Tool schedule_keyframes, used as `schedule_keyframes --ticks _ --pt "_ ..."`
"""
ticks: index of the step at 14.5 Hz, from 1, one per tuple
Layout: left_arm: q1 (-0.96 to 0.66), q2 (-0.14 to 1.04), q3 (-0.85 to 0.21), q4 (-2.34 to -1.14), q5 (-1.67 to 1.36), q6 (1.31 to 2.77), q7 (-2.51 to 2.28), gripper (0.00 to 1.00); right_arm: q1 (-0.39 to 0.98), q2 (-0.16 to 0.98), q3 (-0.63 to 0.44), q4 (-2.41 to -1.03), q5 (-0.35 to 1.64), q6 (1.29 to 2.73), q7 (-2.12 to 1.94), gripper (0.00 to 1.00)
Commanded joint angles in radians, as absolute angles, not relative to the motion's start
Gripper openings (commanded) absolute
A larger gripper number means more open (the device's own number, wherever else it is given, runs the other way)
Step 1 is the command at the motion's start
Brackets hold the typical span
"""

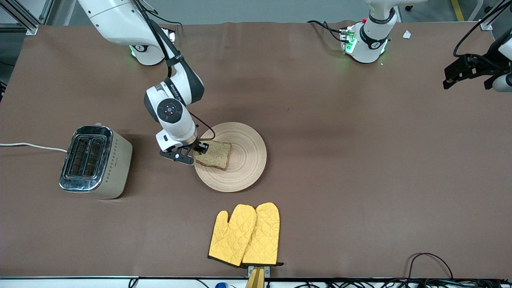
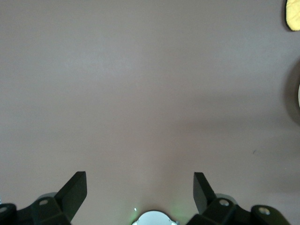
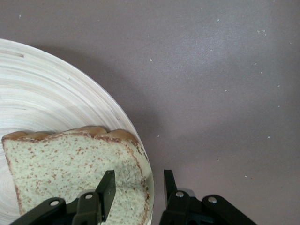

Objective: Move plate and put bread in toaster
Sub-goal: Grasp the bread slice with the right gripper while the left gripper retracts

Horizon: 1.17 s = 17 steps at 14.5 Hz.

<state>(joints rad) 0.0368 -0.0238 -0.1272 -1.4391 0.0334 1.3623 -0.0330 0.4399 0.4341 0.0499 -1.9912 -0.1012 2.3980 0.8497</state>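
The right gripper point(image 1: 195, 154) sits low at the rim of the plate point(image 1: 244, 160), on the side toward the toaster point(image 1: 96, 162). Its fingers point(image 3: 107, 187) stand a narrow gap apart, one over the edge of the bread point(image 1: 214, 154) and the other just outside the plate's rim point(image 3: 117, 117); they straddle the slice's edge without closing on it.

The bread lies flat on the plate, on the part toward the toaster. The plate rests near the middle of the table point(image 1: 360, 180). The toaster stands upright toward the right arm's end of the table, well apart from the plate, its two slots facing up and its white cord point(image 1: 32, 146) running off that end's edge.

A pair of yellow oven mitts point(image 1: 246, 236) lies near the table edge closest to the front camera.

The left gripper point(image 1: 466, 72) hangs over the left arm's end of the table, moving, its fingers point(image 2: 75, 190) spread wide over bare tabletop.
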Motion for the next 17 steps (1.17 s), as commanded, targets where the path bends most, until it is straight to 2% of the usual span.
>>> schedule_keyframes --ticks 1,7,15,17 --pt "0.029 -0.086 -0.112 -1.523 0.02 1.365 -0.041 1.0 0.445 0.425 0.049 -2.014 -0.121 2.413 0.857 0.49" --pt "0.032 -0.091 -0.123 -1.54 0.017 1.379 -0.046 1.0 0.445 0.436 0.049 -2.016 -0.123 2.428 0.857 0.46" --pt "0.032 -0.06 -0.124 -1.52 0.009 1.399 -0.04 1.0 0.451 0.439 0.049 -2.006 -0.121 2.424 0.861 0.04" --pt "0.032 -0.06 -0.124 -1.52 0.009 1.399 -0.041 1.0 0.445 0.439 0.049 -1.976 -0.121 2.41 0.853 0.0"
